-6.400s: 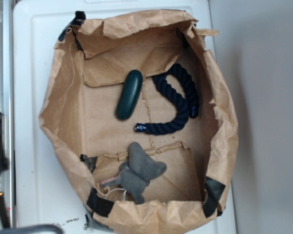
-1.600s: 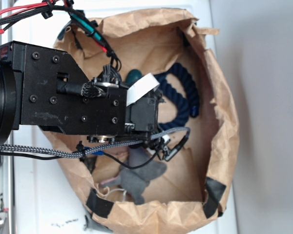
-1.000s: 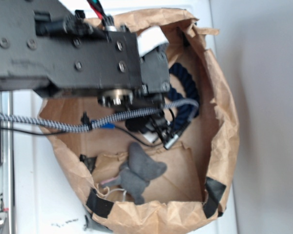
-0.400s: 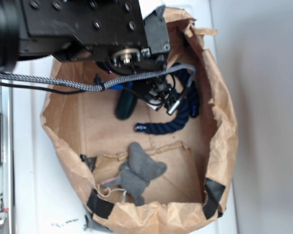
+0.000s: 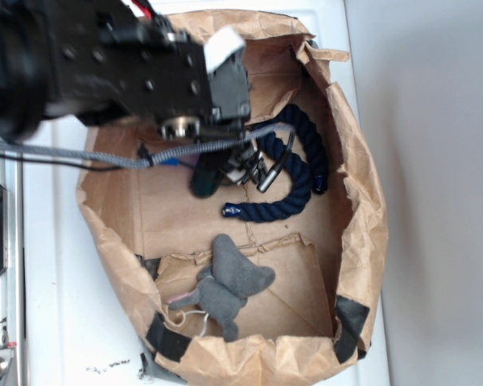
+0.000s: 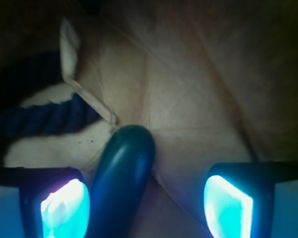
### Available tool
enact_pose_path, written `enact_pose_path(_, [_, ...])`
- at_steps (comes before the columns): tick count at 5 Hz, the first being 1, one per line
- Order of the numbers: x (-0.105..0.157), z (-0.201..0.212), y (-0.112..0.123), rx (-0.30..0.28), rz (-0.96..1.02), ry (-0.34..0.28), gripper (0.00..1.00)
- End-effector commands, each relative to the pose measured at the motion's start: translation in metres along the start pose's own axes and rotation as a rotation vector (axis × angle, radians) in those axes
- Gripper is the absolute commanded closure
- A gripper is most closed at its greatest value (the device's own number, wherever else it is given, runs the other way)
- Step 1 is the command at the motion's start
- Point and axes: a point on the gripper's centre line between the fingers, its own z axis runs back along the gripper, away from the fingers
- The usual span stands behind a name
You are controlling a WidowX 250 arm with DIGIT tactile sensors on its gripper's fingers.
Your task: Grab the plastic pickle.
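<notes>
Claw [image 6: 144,201] now lower, astride the plastic pickle [image 6: 121,181] (jaws apart).

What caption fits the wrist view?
Open end effector straddling the plastic pickle, navy rope to the left on brown paper.

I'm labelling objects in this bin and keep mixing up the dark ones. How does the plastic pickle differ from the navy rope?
The plastic pickle is smooth and glossy; the rope is twisted and matte. The pickle is a short, straight oval with rounded ends, while the rope is longer and bent into a hook shape. The pickle is dark green, the rope navy blue. The pickle lies between the open fingers of the gripper, nearer one finger; the rope lies outside them. Both rest on the floor of the paper-lined bin.
</notes>
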Motion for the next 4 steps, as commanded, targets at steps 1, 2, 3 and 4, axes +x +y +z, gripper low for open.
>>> enact_pose_path(1, [0.008, -0.007, -0.013, -0.062, 0.006, -0.079, 1.0])
enact_pose_path(2, [0.01, 0.003, -0.021, -0.085, -0.003, -0.075, 1.0])
enact_pose_path(3, [0.01, 0.03, -0.03, -0.133, -0.065, -0.051, 1.0])
enact_pose_path(4, [0.003, 0.06, -0.031, -0.208, -0.107, -0.05, 1.0])
